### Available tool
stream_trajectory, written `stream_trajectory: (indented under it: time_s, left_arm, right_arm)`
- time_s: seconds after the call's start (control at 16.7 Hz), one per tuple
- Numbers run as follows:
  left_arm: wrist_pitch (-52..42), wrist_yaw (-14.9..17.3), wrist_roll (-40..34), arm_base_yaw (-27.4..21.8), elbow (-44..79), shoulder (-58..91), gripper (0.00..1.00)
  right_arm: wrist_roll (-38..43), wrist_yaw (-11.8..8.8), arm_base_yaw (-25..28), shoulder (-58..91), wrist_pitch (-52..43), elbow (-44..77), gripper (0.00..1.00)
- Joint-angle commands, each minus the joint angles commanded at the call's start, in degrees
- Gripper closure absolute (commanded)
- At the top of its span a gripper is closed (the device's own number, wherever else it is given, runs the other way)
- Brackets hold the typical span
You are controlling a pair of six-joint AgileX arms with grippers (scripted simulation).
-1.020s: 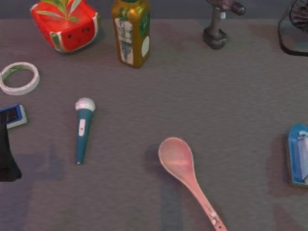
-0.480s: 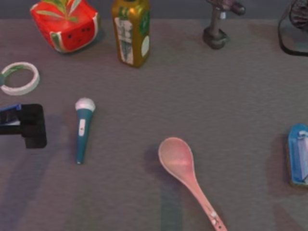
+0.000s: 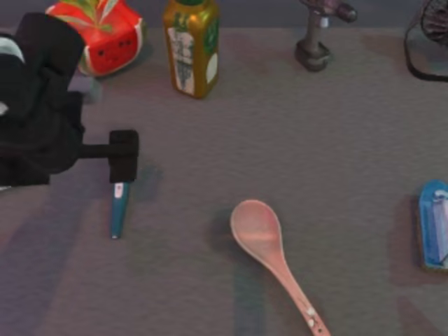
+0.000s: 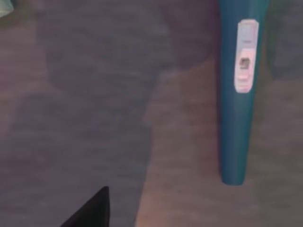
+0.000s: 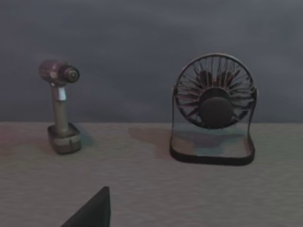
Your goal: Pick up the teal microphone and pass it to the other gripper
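The teal microphone [image 3: 119,210] lies on the table [image 3: 336,140] at the left, its head under the left tool [image 3: 124,155]. It looks light, stiff and smooth, so the tapering handle may slip; taking it near the white switch [image 4: 245,64] seems best. I cannot tell how wide either tool stands; the right arm is out of the top view.

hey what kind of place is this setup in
Probably a simulated tabletop test bench, not a real room: a plain grey table strewn with unrelated props, such as a pink plastic spoon, an amber bottle and a small black desk fan, against a blank backdrop.
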Motion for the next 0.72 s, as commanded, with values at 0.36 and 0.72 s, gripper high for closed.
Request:
stream_trajectory:
  time_s: [0.36, 0.72]
  left_arm:
    - [-7.3, -0.5, -2.3, -2.5, 8.2, 12.0, 0.0]
    - [-7.0, -0.5, -2.2, -2.2, 7.9, 12.1, 0.0]
  right_arm:
    - [0.0, 0.0, 0.0, 0.0, 0.0, 0.0, 0.0]
    - [0.0, 0.0, 0.0, 0.0, 0.0, 0.0, 0.0]
